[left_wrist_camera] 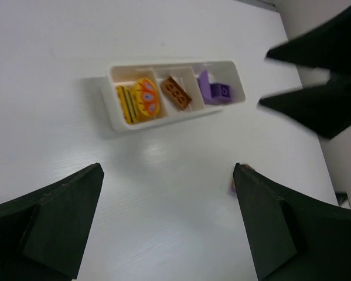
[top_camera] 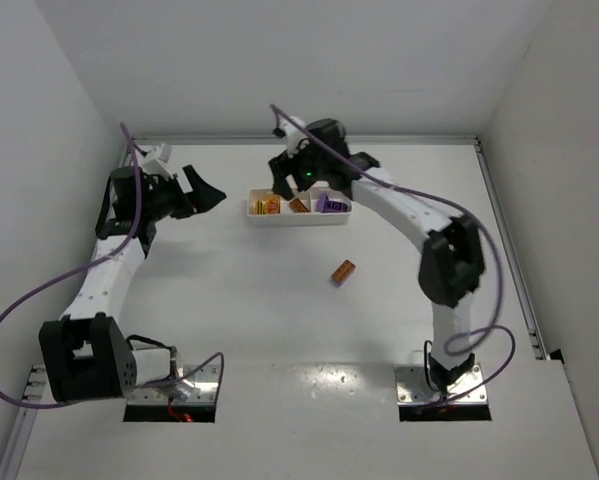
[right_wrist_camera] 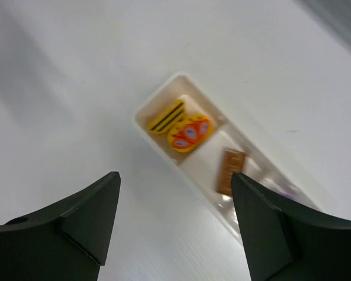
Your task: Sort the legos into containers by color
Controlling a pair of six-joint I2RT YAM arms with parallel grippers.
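Between picks, by the look of it. Above the white tray (top_camera: 297, 222): right gripper (top_camera: 291, 185), fingers apart, nothing held. Just left of the tray: left gripper (top_camera: 207, 193), likewise spread wide and empty.

Already in the tray: yellow pieces (left_wrist_camera: 139, 99) in the left compartment, an orange brick (left_wrist_camera: 176, 92) in the middle, purple bricks (left_wrist_camera: 215, 92) on the right.

Left to sort: one loose orange brick (top_camera: 343, 271) on the table (top_camera: 229, 300), well apart from the tray, on the right arm's side.

Next: bring a gripper over it, line up across the brick (tiny against the fingers, so plenty of margin), close, carry to the middle compartment.

Loose brick in the top view and, part hidden by a finger, in the left wrist view. Compartment contents plainest from the left wrist. Purple end blurred in the right wrist view, probably part hidden by a finger.
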